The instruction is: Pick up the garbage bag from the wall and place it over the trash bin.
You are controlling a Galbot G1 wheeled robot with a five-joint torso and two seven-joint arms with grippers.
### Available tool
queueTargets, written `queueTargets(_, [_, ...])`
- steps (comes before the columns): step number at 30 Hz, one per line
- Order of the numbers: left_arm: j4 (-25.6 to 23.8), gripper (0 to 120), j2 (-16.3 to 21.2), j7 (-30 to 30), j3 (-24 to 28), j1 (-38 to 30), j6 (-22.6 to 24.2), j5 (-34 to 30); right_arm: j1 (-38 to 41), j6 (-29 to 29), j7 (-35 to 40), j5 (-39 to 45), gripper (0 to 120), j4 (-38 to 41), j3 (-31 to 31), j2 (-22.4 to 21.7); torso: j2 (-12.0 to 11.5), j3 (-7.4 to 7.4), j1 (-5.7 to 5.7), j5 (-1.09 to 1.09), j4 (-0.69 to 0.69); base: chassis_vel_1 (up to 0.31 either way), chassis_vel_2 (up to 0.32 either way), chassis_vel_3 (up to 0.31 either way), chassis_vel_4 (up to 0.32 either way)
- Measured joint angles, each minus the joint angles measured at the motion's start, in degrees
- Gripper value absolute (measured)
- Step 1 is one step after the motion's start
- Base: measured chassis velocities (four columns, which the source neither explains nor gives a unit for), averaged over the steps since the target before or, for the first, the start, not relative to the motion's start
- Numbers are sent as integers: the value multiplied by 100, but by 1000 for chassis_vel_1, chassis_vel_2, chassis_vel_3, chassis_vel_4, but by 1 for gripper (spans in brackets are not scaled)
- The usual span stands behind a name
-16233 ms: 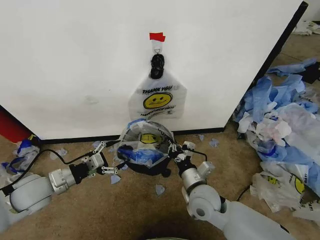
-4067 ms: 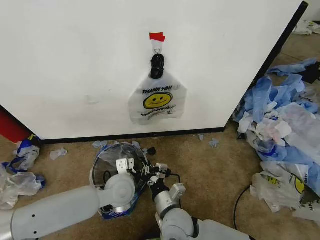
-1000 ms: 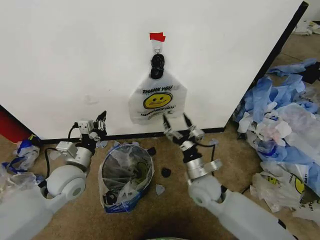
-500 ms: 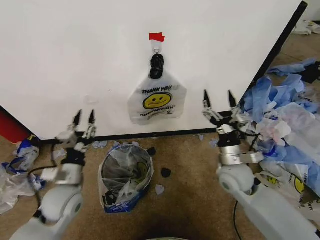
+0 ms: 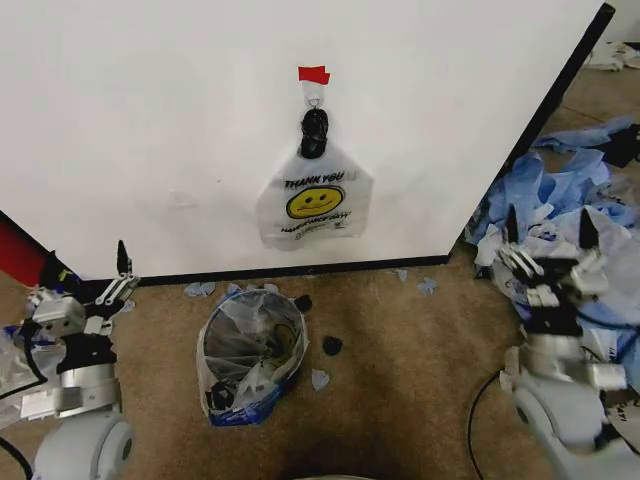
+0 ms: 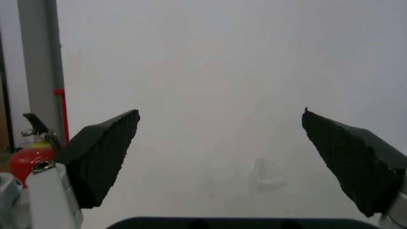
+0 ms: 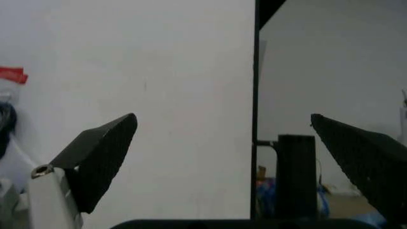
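Garbage bag [image 5: 314, 200] showing translucent white w/ yellow smiley, black "THANK YOU" print; wall [image 5: 150, 120] showing plain white, black baseboard, red tape [image 5: 313, 74]; trash bin [image 5: 250, 355] showing black mesh.

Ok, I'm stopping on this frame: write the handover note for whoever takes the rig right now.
Left end effector: open, holding nothing, raised at the far left near the black baseboard.
Right end effector: open, holding nothing, raised at the far right in front of the pile of blue and white plastic bags.
Translucent-white smiley "THANK YOU" garbage bag: hanging from the hook on the white wall panel, under the red tape.
Round black wire-mesh trash bin: on the brown floor below the wall, already lined with a crinkled plastic bag.
Done: a liner sits in the bin.
Left: the hanging bag is untouched.
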Motion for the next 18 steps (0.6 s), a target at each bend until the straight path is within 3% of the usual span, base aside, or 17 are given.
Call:
queueTargets(7, [79, 100, -104, 47, 189, 222, -74, -282, -285, 161, 169, -604, 100, -296, -329, 572, 0, 1, 0, -1, 1, 0, 0, 0, 0])
queueTargets(12, [116, 100, -142, 218, 324, 248, -64, -328, -318, 112, 227, -906, 100, -411, -513, 743, 0, 0, 1, 1, 0, 0, 0, 0, 0])
queueTargets(18, [114, 100, -135, 212, 573, 262, 276, -628, -304, -66, 123, -971, 100, -541, -640, 869, 0, 1, 1, 0, 1, 0, 0, 0, 0])
